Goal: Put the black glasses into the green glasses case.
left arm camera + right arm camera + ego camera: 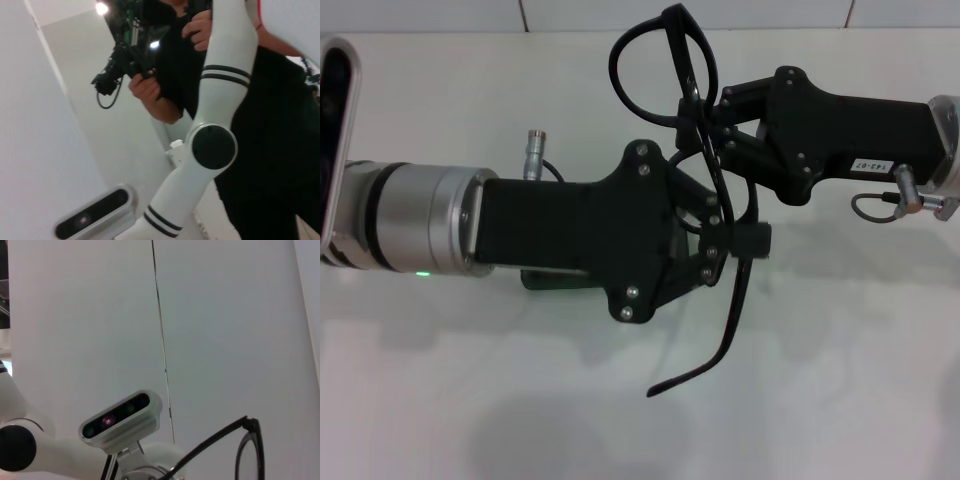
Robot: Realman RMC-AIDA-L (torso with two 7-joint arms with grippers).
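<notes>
In the head view both grippers meet above the white table (840, 400) and hold the black glasses (705, 150) in the air between them. The lenses stand at the far side and one long temple arm (725, 340) hangs toward me. My right gripper (705, 118) comes in from the right and is shut on the frame between the two lenses. My left gripper (745, 240) comes in from the left and is shut on the temple arm. The green glasses case (545, 283) shows only as a dark green sliver under my left gripper's body. Part of the glasses (247, 440) also shows in the right wrist view.
The wrist views each point up at my other white arm (215, 145) and its wrist camera. A person in black holding a camera (125, 55) stands to my right. White wall panels (720, 12) run along the table's far edge.
</notes>
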